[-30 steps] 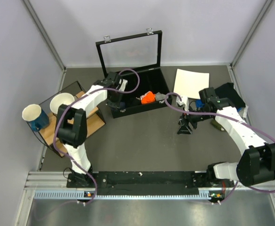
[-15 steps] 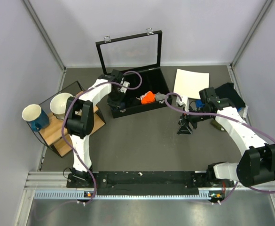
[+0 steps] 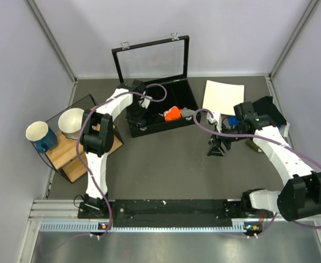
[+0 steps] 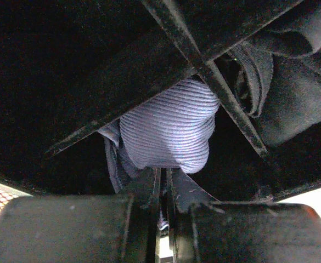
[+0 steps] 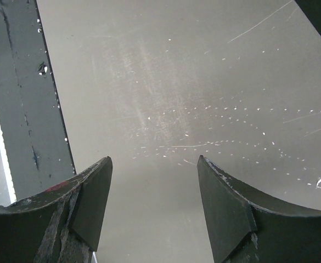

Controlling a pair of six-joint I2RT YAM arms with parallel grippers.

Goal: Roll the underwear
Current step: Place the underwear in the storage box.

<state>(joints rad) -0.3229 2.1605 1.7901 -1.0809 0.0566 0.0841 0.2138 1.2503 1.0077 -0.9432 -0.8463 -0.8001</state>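
Grey table (image 3: 165,170) was recorded bearing a black case (image 3: 165,125). Inside the case the underwear (image 4: 168,129) was found bunched, pinched in the nearly closed left gripper (image 4: 163,183). Right of the case the right gripper (image 5: 153,186) was held spread, empty. Rolling was judged unstarted.

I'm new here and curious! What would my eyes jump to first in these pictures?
Probably the bright orange cloth in the black case at the back of the table. Next comes the left gripper, which reaches into that case and is shut on bunched, bluish ribbed fabric, likely the underwear. The right gripper hangs open above the table.
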